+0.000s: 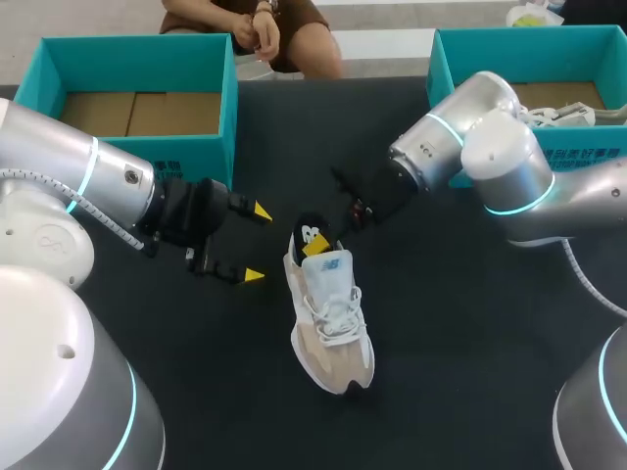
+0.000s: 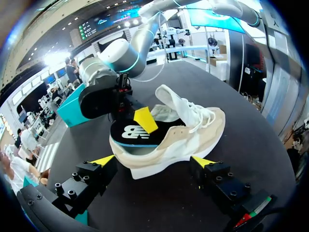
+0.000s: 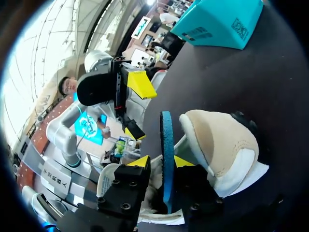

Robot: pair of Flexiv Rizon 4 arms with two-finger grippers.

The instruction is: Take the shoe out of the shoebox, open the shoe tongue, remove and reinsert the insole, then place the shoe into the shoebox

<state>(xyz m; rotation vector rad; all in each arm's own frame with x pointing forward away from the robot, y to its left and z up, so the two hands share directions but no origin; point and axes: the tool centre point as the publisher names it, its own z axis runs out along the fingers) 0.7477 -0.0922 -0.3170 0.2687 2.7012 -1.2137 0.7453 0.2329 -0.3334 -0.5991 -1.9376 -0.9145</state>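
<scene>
A white and beige shoe [image 1: 331, 323] lies on the black table [image 1: 470, 333], heel toward the far side. Its black insole [image 1: 310, 233] with a blue underside stands half out of the heel opening. My right gripper [image 1: 315, 245] is at that insole. In the right wrist view the insole's blue edge [image 3: 167, 154] stands between the yellow tips of the right gripper [image 3: 161, 161], with a gap on one side. My left gripper [image 1: 255, 244] hangs wide open left of the heel, holding nothing. In the left wrist view the shoe [image 2: 193, 137] lies just ahead of the left gripper [image 2: 153, 162].
An open teal shoebox [image 1: 211, 152] stands at the back left. A second teal box [image 1: 446, 59] at the back right holds another white shoe [image 1: 560, 116], with my right arm partly over it.
</scene>
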